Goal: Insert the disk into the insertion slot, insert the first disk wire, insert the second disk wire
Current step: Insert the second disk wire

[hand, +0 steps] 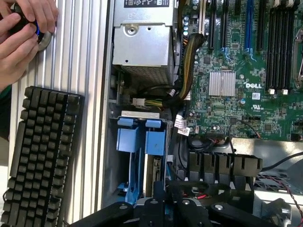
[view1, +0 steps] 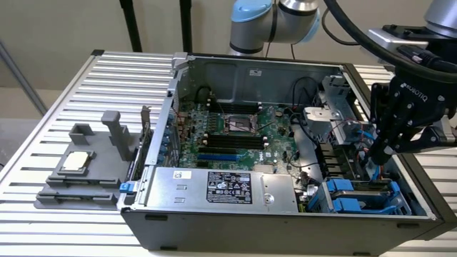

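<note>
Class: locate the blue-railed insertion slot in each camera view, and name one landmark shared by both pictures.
Exterior view: insertion slot in the near corner of the case, exterior view's right, below the gripper.
Wrist view: insertion slot between the silver power supply and the gripper.
Shared landmark: silver power supply.

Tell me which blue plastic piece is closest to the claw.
The blue plastic drive-bay rails, just below the black claw at the exterior view's right; the small blue latch sits at the opposite front corner.
</note>
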Available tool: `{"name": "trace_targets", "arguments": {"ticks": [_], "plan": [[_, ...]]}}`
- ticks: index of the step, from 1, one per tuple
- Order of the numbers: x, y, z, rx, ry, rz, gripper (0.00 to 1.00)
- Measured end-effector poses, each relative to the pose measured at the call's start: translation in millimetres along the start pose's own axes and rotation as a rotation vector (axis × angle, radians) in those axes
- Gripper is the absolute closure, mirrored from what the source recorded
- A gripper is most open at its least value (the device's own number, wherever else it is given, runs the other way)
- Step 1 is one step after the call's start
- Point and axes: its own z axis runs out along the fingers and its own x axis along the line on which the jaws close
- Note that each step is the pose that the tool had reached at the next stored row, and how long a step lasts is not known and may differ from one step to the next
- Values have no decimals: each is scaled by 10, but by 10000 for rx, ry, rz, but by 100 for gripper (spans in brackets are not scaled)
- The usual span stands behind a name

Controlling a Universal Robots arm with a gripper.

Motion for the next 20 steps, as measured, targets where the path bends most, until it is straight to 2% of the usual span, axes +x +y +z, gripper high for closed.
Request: {"name": "trace_targets", "arguments": {"ticks": [5,9,16,20], "plan": [[20,42,27,23,-16,-71,84],[67,97,83,61,-143,-87,84],[163,107,185,137,-363,-78,84],[210,116,233,204,-538,-69,84]]}}
